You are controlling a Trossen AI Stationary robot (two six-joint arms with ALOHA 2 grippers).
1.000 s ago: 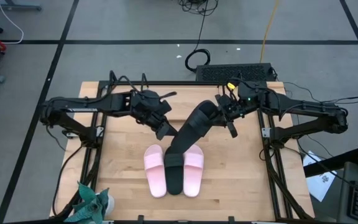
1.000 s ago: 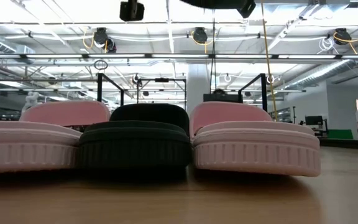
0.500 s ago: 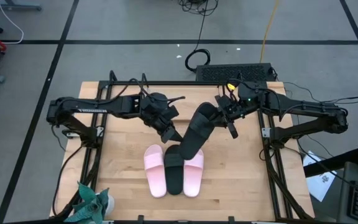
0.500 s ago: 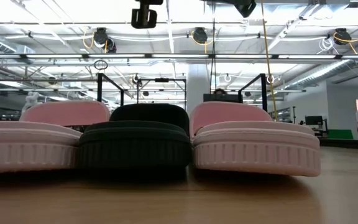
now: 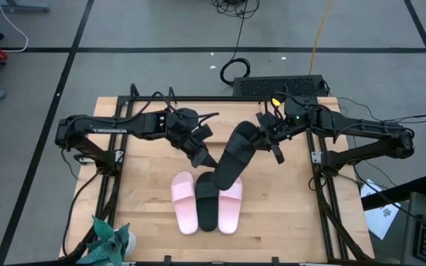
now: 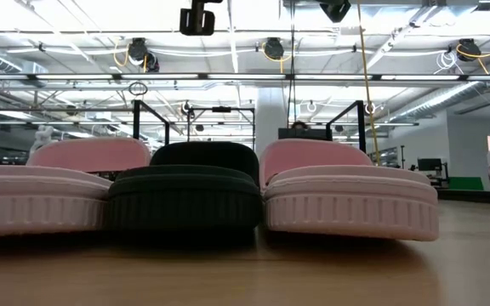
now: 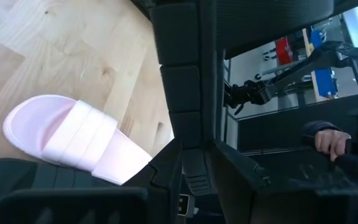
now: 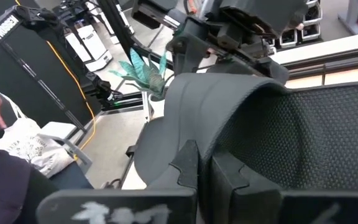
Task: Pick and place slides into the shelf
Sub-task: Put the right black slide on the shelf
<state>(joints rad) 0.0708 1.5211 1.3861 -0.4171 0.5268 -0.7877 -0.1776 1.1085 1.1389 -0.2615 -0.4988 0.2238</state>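
**Holding a black slide in the air between both grippers**

Gripping the upper end of a black slide, the right gripper has its jaws clamped tight on the sandal's edge, above the far middle of the table. The slide hangs slanted, its lower end over the row of sandals below. The left gripper is at that lower end, jaws narrowed on the slide's edge as far as the left wrist view shows.

Three slides lie side by side on the table near its front: a pink slide, a second black slide touching it, and another pink slide touching that. From table height, the three show heel-on in the same order. A teal plant sits at the table's front left corner.
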